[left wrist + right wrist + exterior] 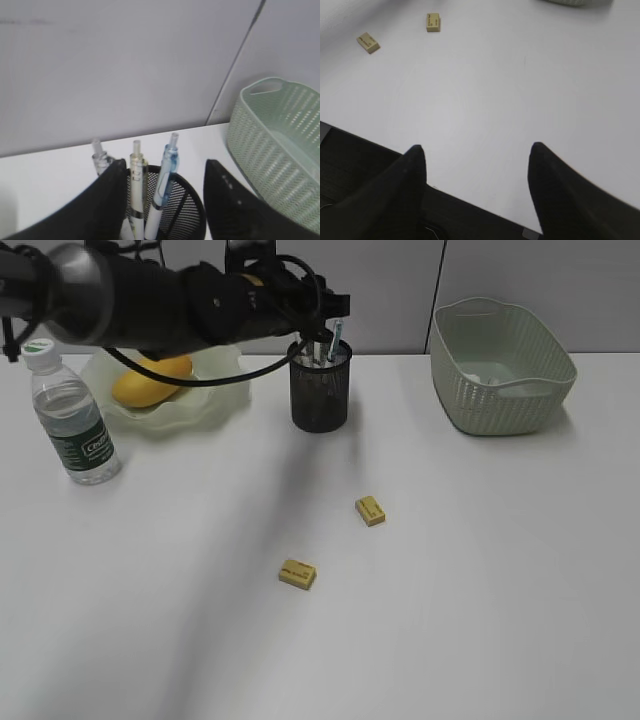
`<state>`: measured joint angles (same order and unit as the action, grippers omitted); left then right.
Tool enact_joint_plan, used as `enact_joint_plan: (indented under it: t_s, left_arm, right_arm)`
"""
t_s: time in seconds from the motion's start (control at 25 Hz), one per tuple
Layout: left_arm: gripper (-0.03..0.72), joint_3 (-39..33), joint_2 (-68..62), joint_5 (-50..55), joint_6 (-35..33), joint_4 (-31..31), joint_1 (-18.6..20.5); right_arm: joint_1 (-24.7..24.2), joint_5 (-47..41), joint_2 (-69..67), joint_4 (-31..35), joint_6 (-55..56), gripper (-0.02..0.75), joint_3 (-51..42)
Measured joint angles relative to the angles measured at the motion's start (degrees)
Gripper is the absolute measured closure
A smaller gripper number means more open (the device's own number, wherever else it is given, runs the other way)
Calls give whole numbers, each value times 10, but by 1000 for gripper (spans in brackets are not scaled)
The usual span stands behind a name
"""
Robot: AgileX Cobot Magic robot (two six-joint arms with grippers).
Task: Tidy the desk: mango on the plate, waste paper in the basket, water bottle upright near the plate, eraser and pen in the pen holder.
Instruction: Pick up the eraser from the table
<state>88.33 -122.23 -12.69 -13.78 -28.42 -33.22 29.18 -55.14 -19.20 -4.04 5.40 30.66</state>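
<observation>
**Left gripper spread over pen holder; two erasers loose on desk**

Nearest the camera in the exterior view, the white desk (480, 600) carries two yellow erasers lying flat and apart: the nearer eraser (297, 573) left of centre, the farther eraser (371, 510) just up and right of it. Both show again at the top left of the right wrist view, on bare tabletop.

The right gripper (475, 165) hangs at the desk's near edge, fingers spread wide, nothing between them.

Mid-left, the water bottle (72, 415) stands upright, white cap on, just in front and left of the plate (215, 400). The mango (150, 380) lies on the plate.

Behind centre, the pen holder (321, 385) stands upright with three pens (165, 175) in it, tips down. The left gripper (165, 200) is directly above the holder's rim, fingers parted on either side of the pens, gripping none that I can see.

Far right, the basket (503, 365) sits near the back wall. A pale scrap lies inside it; I cannot tell whether it is the waste paper.
</observation>
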Motion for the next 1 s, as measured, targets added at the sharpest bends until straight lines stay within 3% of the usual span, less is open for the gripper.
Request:
enact_joint_plan:
  t_s: [0.16,0.32,0.8,1.0]
  left_arm:
    - [306,0,44,91,0,44,0]
    - [306,0,84,239,0,82,0]
    - [306,0,186,683,0,270,1]
    - [306,0,202,805,12,291,1]
  right_arm:
    - [0,0,0,0,0,227,0]
    - [0,0,0,0,0,227,0]
    - [0,2,0,0,0,227,0]
    - [0,5,0,0,0,227,0]
